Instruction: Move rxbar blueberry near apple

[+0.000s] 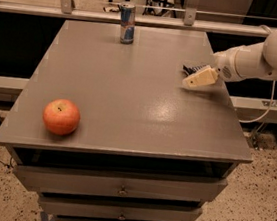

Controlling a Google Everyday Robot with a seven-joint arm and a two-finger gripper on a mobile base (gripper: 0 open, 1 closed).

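The apple [61, 116] is red-orange and sits near the front left corner of the grey table [130, 96]. The rxbar blueberry [191, 67] is a small dark bar lying near the table's right edge, mostly hidden behind the gripper. My gripper [199, 78] comes in from the right on a white arm [266, 55] and sits low over the bar, just in front of it. The apple is far to the left of both.
A blue-and-silver drink can [126, 23] stands upright at the table's back edge. Drawers [119, 185] run under the tabletop. A rail [155, 19] lies behind the table. A cable [262, 110] hangs at the right.
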